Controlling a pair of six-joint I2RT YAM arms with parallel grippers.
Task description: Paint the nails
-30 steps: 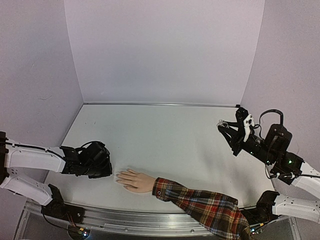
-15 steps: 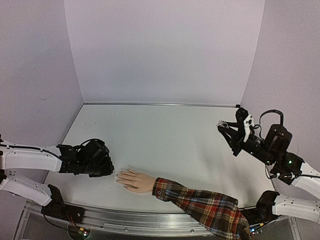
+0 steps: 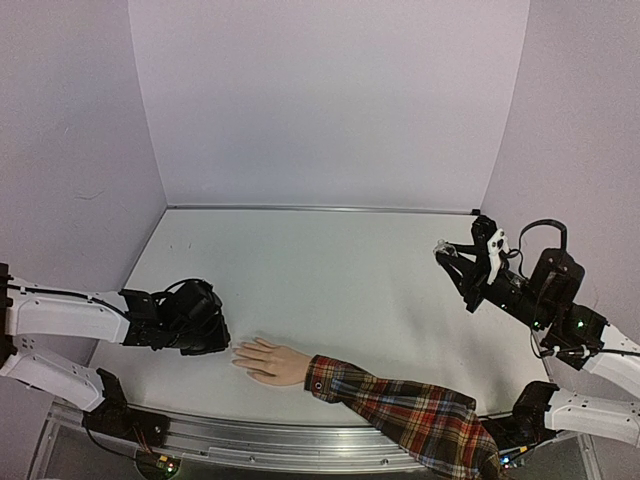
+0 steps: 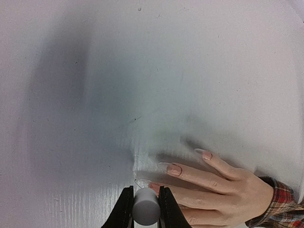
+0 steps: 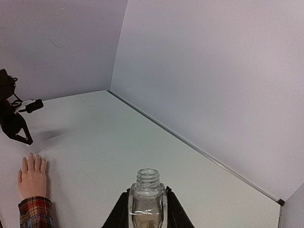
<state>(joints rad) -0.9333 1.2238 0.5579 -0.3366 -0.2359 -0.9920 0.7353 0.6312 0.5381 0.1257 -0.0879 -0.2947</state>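
Clamps a grey cap [image 4: 145,213] in the left hand [image 4: 145,199], close by the nails [image 4: 174,168] of a plaid-sleeved arm [image 3: 400,410]. Grips an open glass bottle [image 5: 147,183] in the right hand [image 5: 147,202].

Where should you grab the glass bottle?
Grip the bottle by its body, below the threaded neck, pinched from left and right. Its mouth is open and up, so a side grip keeps it upright. The right gripper holds it this way.

Red plaid sleeve [image 3: 400,408], pale pinkish nails [image 4: 174,169], grey cap [image 4: 145,213], clear bottle [image 5: 147,202], white table [image 3: 320,260], lilac walls [image 3: 330,100].
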